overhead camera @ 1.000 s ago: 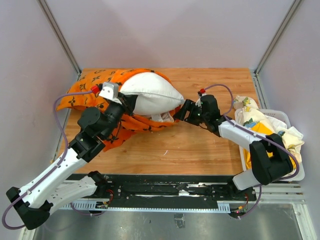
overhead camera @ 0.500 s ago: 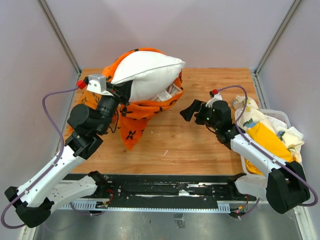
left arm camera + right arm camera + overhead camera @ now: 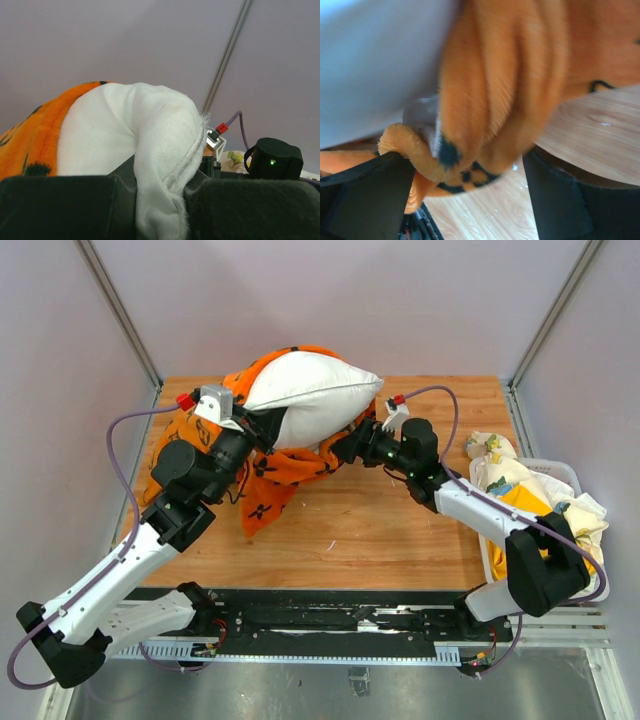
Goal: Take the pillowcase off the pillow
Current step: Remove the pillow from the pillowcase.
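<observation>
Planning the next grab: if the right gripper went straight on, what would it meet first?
Most likely the bright orange fabric pillowcase, bunched between the right gripper's open fingers; the plump white pillow lies against it.

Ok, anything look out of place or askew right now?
Nothing damaged. The bright orange printed pillowcase hangs bunched, half off the plump white pillow, expected mid-job. Only oddity: crumpled yellow-and-white cloths overflow the white plastic bin on the right.
</observation>
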### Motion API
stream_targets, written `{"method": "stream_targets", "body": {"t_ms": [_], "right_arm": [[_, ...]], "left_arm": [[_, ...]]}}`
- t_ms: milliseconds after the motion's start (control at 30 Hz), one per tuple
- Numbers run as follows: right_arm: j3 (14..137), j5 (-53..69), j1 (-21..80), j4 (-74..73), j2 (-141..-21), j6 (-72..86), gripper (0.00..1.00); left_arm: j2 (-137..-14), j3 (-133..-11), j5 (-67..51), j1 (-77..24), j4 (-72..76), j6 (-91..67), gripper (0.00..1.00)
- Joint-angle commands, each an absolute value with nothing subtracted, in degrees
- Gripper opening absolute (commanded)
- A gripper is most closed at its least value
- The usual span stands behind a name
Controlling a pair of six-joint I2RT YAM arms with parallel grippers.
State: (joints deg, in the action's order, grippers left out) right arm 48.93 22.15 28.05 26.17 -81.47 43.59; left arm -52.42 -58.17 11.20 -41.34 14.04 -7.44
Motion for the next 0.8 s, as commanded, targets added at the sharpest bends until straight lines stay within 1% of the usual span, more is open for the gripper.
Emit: {"method": "stream_targets", "body": {"t_ms": [0,33,67,100,133,167,300,567,667,767], "right_arm": [[52.94,23.36,31.11,30.58,-83.73,45.16,0.73],[53.12,22.99,31.50,31.01,-84.49,45.82,0.62],[53.31,22.73,31.81,31.39,-85.32,46.59,0.45],[53.41,22.56,31.99,31.68,-86.22,47.41,0.20],[53.50,22.53,32.21,31.61,-87.15,48.12,0.04],[53.48,22.39,32.37,31.23,-88.04,48.62,0.01],[53.23,20.63,34.44,26.53,-91.42,49.71,0.01],[52.29,18.05,46.62,24.29,-98.39,48.93,0.01],[51.23,18.74,47.11,24.57,-97.84,47.88,0.01],[48.32,17.95,44.53,23.74,-92.38,45.08,0.01]], "left_arm": [[-51.24,-62.27,6.76,-41.49,25.04,-10.35,0.00],[-51.24,-62.19,6.38,-41.48,25.38,-10.79,0.00],[-51.24,-62.22,6.03,-41.47,25.77,-11.12,0.00],[-51.24,-62.15,5.51,-41.48,26.22,-11.49,0.00],[-51.24,-62.21,4.98,-41.48,26.56,-11.85,0.00],[-51.24,-62.31,4.51,-41.48,26.84,-12.08,0.00],[-50.70,-62.30,3.07,-41.48,29.20,-12.76,0.00],[-50.26,-62.94,1.37,-41.48,33.22,-13.53,0.00],[-49.48,-63.14,1.16,-41.48,32.26,-12.86,0.00],[-48.37,-62.83,1.14,-41.48,30.49,-11.25,0.00]]}}
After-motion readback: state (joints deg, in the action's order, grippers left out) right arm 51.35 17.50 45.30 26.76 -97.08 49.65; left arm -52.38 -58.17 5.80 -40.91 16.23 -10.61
